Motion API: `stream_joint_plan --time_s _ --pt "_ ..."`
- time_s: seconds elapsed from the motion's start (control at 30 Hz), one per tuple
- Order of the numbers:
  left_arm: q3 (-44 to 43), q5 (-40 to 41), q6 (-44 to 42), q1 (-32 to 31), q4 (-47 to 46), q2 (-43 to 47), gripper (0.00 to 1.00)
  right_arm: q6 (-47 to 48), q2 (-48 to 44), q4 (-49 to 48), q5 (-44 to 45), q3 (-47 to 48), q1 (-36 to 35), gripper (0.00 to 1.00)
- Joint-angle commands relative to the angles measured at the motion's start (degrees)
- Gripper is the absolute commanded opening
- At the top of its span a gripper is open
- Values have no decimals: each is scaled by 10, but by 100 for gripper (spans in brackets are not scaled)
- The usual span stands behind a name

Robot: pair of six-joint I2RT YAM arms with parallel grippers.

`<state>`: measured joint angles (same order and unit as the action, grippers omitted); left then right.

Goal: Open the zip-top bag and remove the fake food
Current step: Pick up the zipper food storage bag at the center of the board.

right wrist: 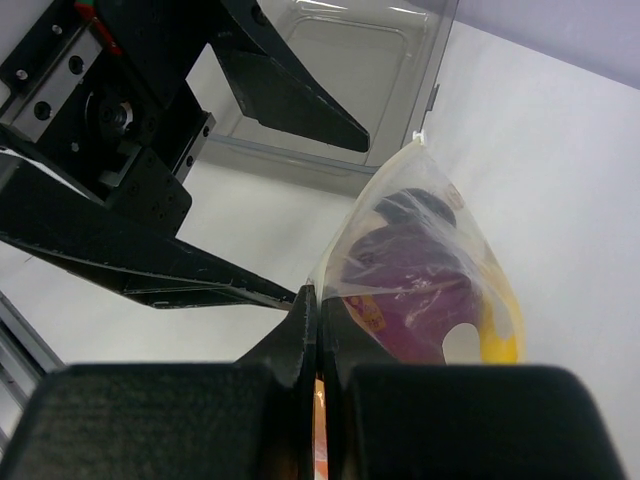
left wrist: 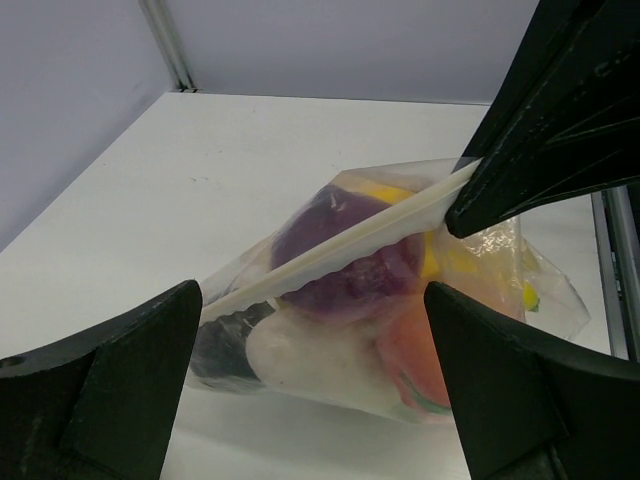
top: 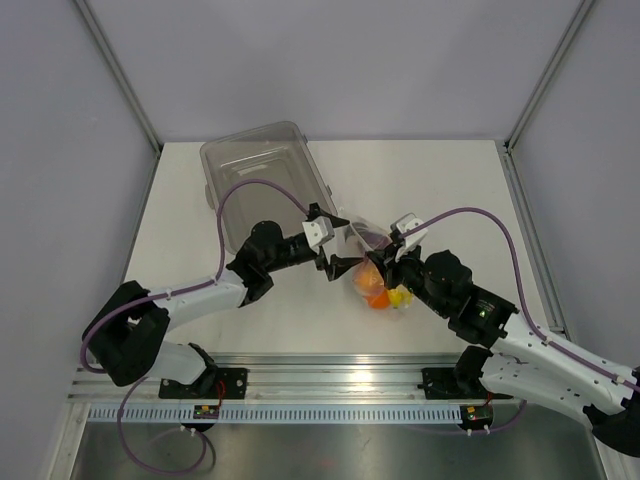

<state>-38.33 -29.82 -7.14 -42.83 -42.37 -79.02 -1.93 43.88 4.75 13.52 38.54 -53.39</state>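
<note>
The zip-top bag point(top: 372, 272) hangs in the air over mid-table, filled with fake food: a purple piece, a white radish point(left wrist: 310, 355), an orange piece point(left wrist: 420, 350), yellow banana point(left wrist: 385, 190) and a dark piece point(left wrist: 225, 350). My right gripper point(top: 388, 250) is shut on the bag's zip strip point(left wrist: 340, 252) at its end; the right wrist view shows the fingers point(right wrist: 318, 330) pinching the film of the bag point(right wrist: 420, 270). My left gripper point(top: 335, 248) is open, its fingers point(left wrist: 110, 390) standing either side of the bag without touching it.
A rigid clear tub point(top: 262, 165) stands at the back left, just behind the left gripper, and shows in the right wrist view point(right wrist: 340, 60). Grey walls enclose the table on three sides. The rail with the arm bases runs along the near edge.
</note>
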Motion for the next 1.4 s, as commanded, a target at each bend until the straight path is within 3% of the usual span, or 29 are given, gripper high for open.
stream_joint_plan --time_s 0.0,0.3,0.5,0.73,0.8,0.83,0.93,1.07,1.17,1.37 --pt "-27 -27 -15 -7 -16 -7 96 -2 -11 -16 26 4 -7 0" --pt "-62 -44 -29 -26 46 -11 68 -13 -27 -14 78 -3 -7 0" --pt "-43 10 -17 -26 35 8 79 -26 -34 -6 142 -5 -7 0" --pt "-22 75 12 -26 20 33 82 -48 -74 -2 243 -22 -6 0" --pt "-20 88 26 -26 20 33 82 -56 -88 -1 258 -27 -6 6" --pt "-18 92 29 -26 19 33 82 -56 -92 -1 261 -29 -6 9" --pt "-14 96 49 -26 2 28 83 -57 -105 -4 251 -33 -6 0" --pt "-14 75 69 -26 -15 21 84 -54 -88 -13 213 -30 -6 0" --pt "-9 64 62 -35 -18 31 90 -65 -53 -13 211 -16 -6 0" --pt "-18 88 13 -72 2 18 93 -96 -6 -19 233 -3 -6 0"
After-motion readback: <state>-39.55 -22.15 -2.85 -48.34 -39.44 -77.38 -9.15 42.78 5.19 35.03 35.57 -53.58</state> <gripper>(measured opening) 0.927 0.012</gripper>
